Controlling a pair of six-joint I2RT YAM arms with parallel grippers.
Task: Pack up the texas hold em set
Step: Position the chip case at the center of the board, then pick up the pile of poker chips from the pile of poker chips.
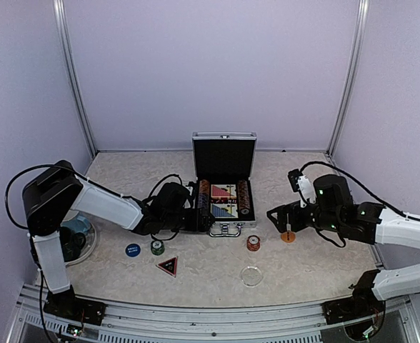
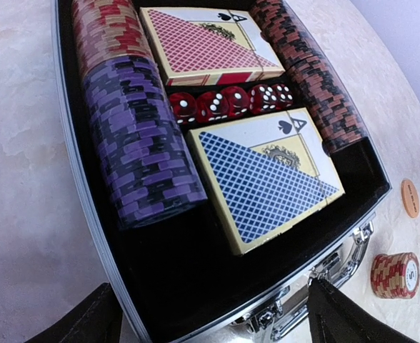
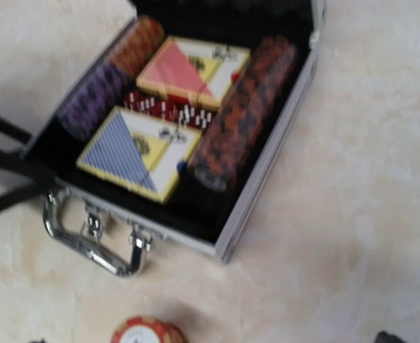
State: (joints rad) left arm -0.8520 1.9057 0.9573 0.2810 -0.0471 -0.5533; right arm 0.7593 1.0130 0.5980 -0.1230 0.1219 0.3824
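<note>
The silver briefcase [image 1: 224, 227] lies open at mid-table with its black-lined lid [image 1: 224, 158] upright. Inside are rows of purple and orange chips [image 2: 142, 153], a red deck [image 2: 206, 46], a blue deck [image 2: 267, 179] and red dice [image 2: 231, 103]. My left gripper [image 1: 201, 216] is open and empty at the case's front left corner, with its dark fingers [image 2: 81, 321] either side of the front wall. My right gripper [image 1: 280, 219] is open, just right of the case. On the table lie an orange button [image 1: 288, 236], a red chip stack [image 1: 253, 243], a blue button [image 1: 132, 249], a green chip stack [image 1: 157, 247] and a dark triangle marker [image 1: 167, 266].
Dark cups on a clear plate [image 1: 78, 236] stand at the far left by the left arm's base. A small clear disc [image 1: 251, 276] lies near the front edge. The case's chrome handle [image 3: 88, 239] juts toward the front. Pale walls close in the back and sides.
</note>
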